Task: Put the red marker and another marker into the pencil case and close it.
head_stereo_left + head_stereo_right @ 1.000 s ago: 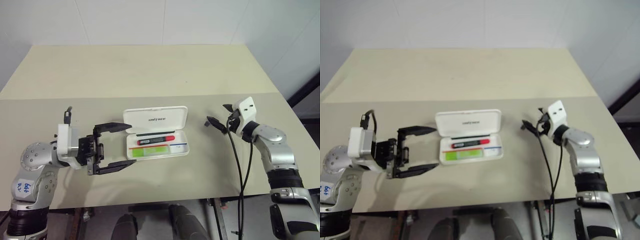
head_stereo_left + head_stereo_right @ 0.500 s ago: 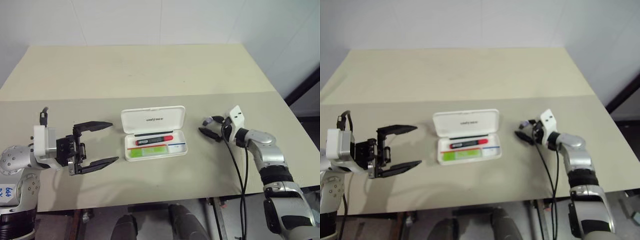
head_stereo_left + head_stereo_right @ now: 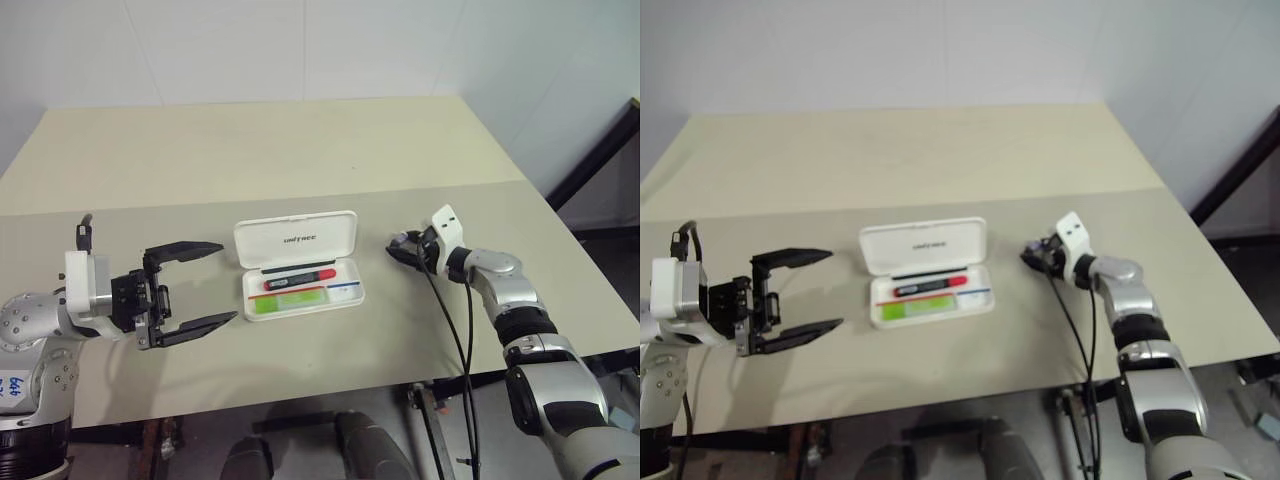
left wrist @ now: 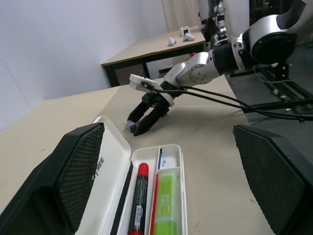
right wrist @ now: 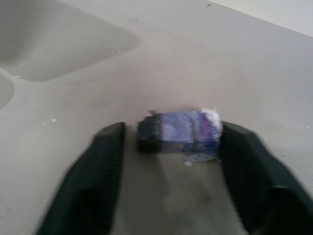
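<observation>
Lying open on the table [image 3: 300, 140], the pencil case [image 3: 298, 264] sat about midway along the front half, well in from the near edge, its white lid [image 3: 296, 238] tipped back toward the far edge with dark lettering on it. Inside the tray, the red marker [image 3: 299, 278] lay lengthwise along the hinge side, its red cap pointing toward the right edge. Just beside it, on the side nearer the front edge, lay the lime-green highlighter [image 3: 289, 298], also lengthwise in the tray. A red stripe and a blue one showed on the tray's lining.

Between the case and the left edge, the left gripper [image 3: 190, 295] hung with its two black fingers spread wide apart, holding nothing, its fingertips pointing toward the case and standing clear of it.

Beyond the case's right end, the right gripper [image 3: 402, 247] reached low over the table, pointing toward the case. Its fingers [image 5: 100, 166] stood partly apart on either side of a small bluish-grey piece [image 5: 178, 131] lying on the table; whether the fingers touched or pinched that piece could not be told. A black cable [image 3: 455, 330] trailed from this wrist over the near edge.
</observation>
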